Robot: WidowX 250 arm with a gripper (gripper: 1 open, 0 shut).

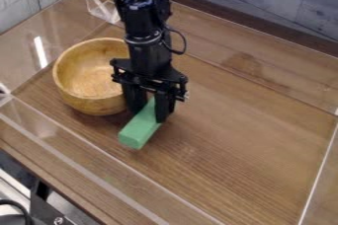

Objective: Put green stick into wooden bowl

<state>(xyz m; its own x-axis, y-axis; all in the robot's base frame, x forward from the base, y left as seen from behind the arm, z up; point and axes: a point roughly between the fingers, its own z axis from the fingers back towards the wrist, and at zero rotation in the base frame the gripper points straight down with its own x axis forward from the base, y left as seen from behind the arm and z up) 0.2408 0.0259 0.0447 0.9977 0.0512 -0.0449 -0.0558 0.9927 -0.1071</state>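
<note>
A flat, rectangular, matte bright green stick [140,129] is held just above the dark wood-grain table [238,140], just beside the round, thick-walled, light tan wooden bowl [89,76]. The black gripper [149,111] is pointed straight down, its jaws partly closed around the stick's upper end (contact appears firm). Nothing is seen inside the bowl's hollow.

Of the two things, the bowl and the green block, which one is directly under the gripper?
The green stick. The gripper points down over its upper end, with its fingers on either side. The wooden bowl stands apart, left of the arm, and is empty.
</note>
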